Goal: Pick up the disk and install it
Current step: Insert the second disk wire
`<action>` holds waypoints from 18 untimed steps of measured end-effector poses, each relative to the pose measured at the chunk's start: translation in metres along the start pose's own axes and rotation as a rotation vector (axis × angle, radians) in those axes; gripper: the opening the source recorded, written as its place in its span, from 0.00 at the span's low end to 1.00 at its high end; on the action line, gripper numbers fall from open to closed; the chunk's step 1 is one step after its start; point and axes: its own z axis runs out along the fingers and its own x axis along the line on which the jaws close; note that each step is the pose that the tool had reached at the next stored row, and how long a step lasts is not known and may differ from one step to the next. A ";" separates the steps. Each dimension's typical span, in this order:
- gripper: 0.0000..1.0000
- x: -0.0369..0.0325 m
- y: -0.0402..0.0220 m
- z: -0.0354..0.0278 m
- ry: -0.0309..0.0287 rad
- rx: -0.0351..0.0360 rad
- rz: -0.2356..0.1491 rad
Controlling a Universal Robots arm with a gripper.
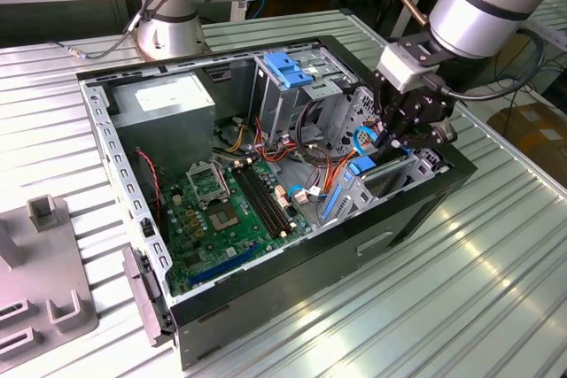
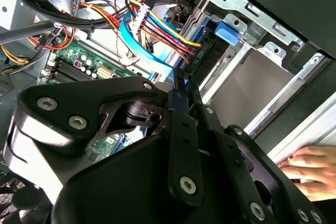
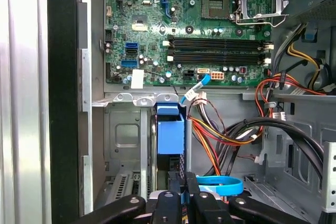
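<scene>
Open room above motherboard [image 1: 226, 210]. Beside it toward exterior view's right: cable tangle [image 1: 310, 174], drive cage [image 1: 288, 86], gripper [image 1: 403, 135] crowding drive bay.

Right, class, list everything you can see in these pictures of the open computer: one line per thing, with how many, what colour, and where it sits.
Computer case: one, black, lying open on the slatted metal table.
Motherboard: one, green, on the case floor.
Power supply box: one, grey with a white sticker, in the case's far corner.
Drive cage: one, metal with a blue plastic top, at the back of the case.
Disk: one, blue bracket showing, standing on edge in the bay below the gripper.
Cables: a bundle, red, yellow, orange, black and blue, beside the bay.
Fixture: one, grey, on the table at the exterior view's left.
Person's hand: one, resting on the table outside the case.
Gripper: one, black, lowered into the case over the disk.
</scene>
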 end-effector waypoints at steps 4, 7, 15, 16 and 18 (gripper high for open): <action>0.16 0.0000 -0.0002 -0.0023 -0.0002 0.0000 0.000; 0.16 0.0004 -0.0001 -0.0011 0.0002 0.0000 0.000; 0.16 0.0008 0.0001 0.0033 -0.0001 0.0000 0.000; 0.16 0.0008 0.0001 0.0040 -0.0001 0.0000 0.000; 0.16 0.0009 0.0002 0.0052 0.0001 0.0000 0.000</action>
